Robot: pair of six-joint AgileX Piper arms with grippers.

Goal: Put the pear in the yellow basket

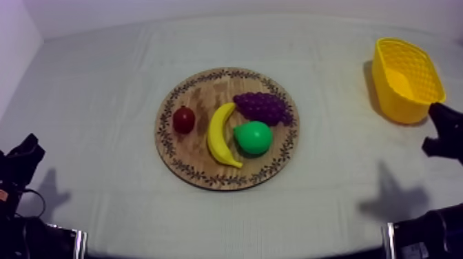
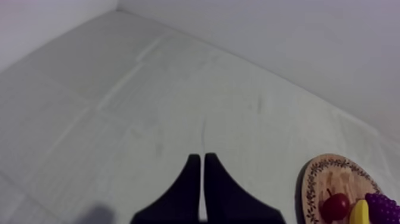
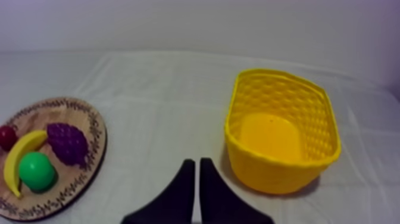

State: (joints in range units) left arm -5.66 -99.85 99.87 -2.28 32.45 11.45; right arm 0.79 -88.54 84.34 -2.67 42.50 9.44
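The green pear [image 1: 253,137] lies on the round wooden board [image 1: 200,165], right of the banana [image 1: 220,134] and just below the grapes [image 1: 262,107]. At the table's far right stands the yellow basket [image 1: 406,79], with nothing in it. My left gripper [image 1: 27,146] hovers above the table at the left edge, far from the board; its fingers lie together as a narrow wedge [image 2: 199,159]. My right gripper [image 1: 441,127] sits just in front of the basket, shut on nothing [image 3: 196,162]. From the right wrist I see the pear [image 3: 36,170] on the board [image 3: 89,119] and the basket [image 3: 280,128] close ahead.
A small red fruit [image 1: 183,120] lies at the board's left side. The left wrist view catches the board's edge [image 2: 333,173] with the red fruit [image 2: 335,206]. Bare cloth lies between the board and the basket. A pale wall borders the table at the back.
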